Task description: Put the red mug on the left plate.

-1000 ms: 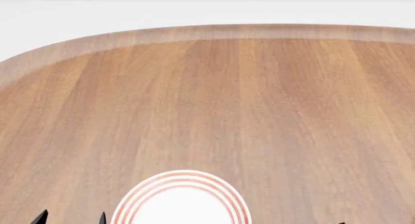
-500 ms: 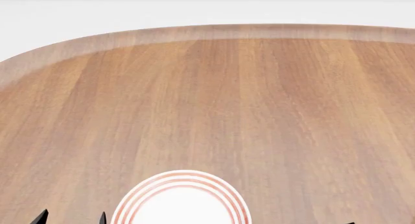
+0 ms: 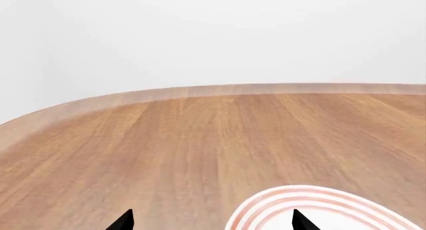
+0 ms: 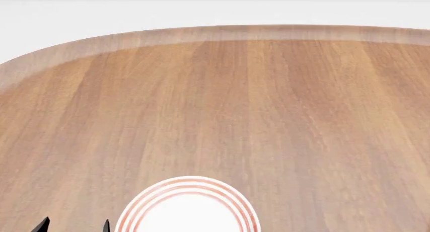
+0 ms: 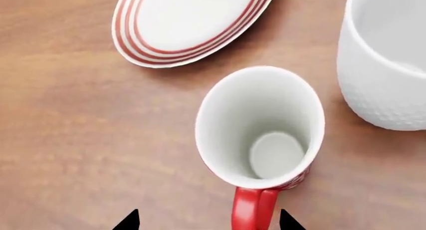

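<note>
The red mug (image 5: 260, 125) stands upright on the wooden table in the right wrist view, white inside. Its red handle (image 5: 253, 207) points toward my right gripper (image 5: 208, 222), which is open; the handle lies between the fingertips, nearer one of them, with nothing gripped. A white plate with red rings (image 4: 185, 184) lies at the near edge of the head view. My left gripper (image 4: 75, 225) is open and empty just left of it; the left wrist view shows the same plate (image 3: 280, 200). Another ringed plate (image 5: 136, 48) lies beyond the mug; I cannot tell whether it is the same one.
A larger white mug (image 5: 386, 65) stands close beside the red mug, a small gap between them. The wooden table (image 4: 235, 101) stretches far ahead to a rounded far edge (image 4: 201, 33). The right gripper does not show in the head view.
A black tip of the right gripper that showed at the bottom right edge of the head view has dropped out of sight. The plate and left gripper have not moved.
</note>
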Controlling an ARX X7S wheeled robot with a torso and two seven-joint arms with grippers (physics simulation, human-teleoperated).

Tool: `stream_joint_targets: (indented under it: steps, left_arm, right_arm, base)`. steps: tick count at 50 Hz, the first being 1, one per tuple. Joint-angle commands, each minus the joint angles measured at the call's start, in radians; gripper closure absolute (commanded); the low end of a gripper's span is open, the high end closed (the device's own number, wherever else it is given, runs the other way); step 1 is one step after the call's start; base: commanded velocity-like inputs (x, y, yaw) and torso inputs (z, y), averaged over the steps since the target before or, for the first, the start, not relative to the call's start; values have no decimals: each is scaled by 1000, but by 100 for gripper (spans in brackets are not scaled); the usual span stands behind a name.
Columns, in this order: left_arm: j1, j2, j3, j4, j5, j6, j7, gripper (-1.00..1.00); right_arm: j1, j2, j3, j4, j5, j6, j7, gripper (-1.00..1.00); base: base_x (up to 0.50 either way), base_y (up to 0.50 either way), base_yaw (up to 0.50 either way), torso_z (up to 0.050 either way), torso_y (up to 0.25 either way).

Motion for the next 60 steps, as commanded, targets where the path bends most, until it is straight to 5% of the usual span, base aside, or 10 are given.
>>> stream_joint_targets:
  steps: [1,60]
  left_arm:
    - [-3,-3,5,-1,-4,1,-4,-100]
    - [-7,-20,26,-2,-20,10,-23,-100]
  right_arm:
    - [9,5,-9,46,-7,-17,-11,-100]
    - [32,15,-42,161,-2,-58,-27,-100]
  base:
    - [0,0,0,0,0]
    - [0,0,0,0,0]
